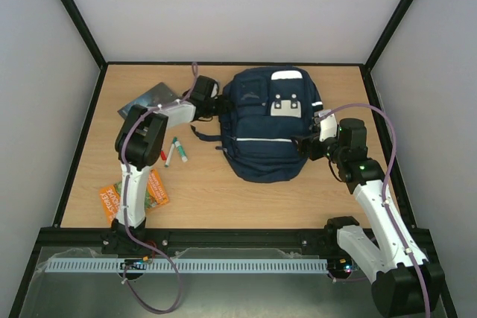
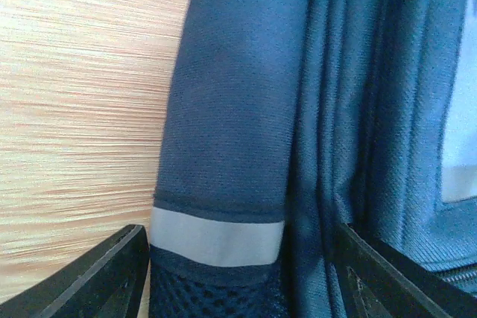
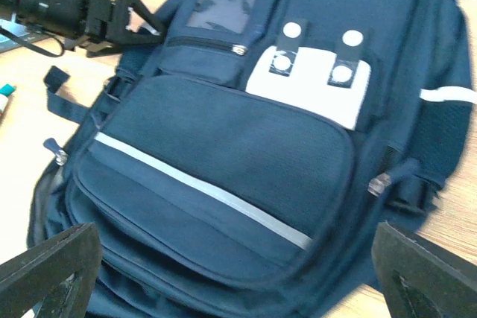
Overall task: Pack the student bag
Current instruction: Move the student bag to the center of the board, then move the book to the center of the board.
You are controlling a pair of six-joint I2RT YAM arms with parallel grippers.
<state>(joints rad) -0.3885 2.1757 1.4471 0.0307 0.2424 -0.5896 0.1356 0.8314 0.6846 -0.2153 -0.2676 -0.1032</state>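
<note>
The student bag (image 1: 261, 128), navy with white stripes and a light grey buckle patch (image 1: 287, 106), lies flat, front up, in the middle of the table. My left gripper (image 1: 217, 106) is at its left side. In the left wrist view the left gripper (image 2: 238, 266) stands open, and the bag's side pocket (image 2: 223, 184), with a reflective stripe and mesh, fills the gap between the fingers (image 2: 112, 277). My right gripper (image 1: 304, 145) hovers open at the bag's right edge. In the right wrist view the right gripper (image 3: 238, 266) is wide apart above the front pocket (image 3: 223, 176), holding nothing.
Left of the bag lie loose markers (image 1: 175, 151), an orange booklet (image 1: 136, 193) near the front edge and a dark flat pad (image 1: 149, 98) at the back left. A zipper pull (image 3: 378, 182) shows on the bag's right side. Black frame rails edge the table.
</note>
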